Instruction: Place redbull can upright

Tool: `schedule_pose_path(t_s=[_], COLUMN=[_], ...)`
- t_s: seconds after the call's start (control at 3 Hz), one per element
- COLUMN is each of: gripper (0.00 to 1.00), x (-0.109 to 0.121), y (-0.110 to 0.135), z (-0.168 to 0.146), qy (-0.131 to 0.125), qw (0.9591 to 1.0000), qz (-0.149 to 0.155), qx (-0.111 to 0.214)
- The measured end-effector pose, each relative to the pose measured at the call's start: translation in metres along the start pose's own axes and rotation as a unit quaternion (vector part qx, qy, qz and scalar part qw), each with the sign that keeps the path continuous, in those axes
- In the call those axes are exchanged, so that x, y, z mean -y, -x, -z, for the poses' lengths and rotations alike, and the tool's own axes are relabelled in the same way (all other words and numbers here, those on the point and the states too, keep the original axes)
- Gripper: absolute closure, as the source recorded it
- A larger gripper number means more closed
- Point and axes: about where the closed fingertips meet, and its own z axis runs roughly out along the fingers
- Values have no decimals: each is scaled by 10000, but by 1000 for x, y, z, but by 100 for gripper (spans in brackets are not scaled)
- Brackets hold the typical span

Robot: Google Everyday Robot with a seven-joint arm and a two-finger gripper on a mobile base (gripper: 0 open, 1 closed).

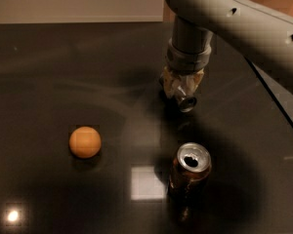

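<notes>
My gripper [181,87] hangs from the grey arm at the upper right of the camera view, just above the dark table. Its pale fingers [172,84] are closed around the redbull can [187,103]. Only the can's dark body and round silver end show below the fingers, and that end tilts toward the camera and to the right. The rest of the can is hidden by the gripper. The can's lower end is at or close to the tabletop.
A wider copper-brown can [190,172] stands upright with its top open, in front of the gripper. An orange ball [85,142] lies to the left. The dark glossy table [49,72] shows light reflections, and its edge runs along the right.
</notes>
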Motion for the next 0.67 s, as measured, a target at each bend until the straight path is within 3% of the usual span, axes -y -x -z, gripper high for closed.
schedule_pose_path(t_s=[0.33, 0.67], gripper=[100, 100], x=[9, 19], y=[-6, -28], z=[23, 57], qy=[-308, -868], qw=[9968, 9810], qz=[-692, -1723], qx=[250, 221])
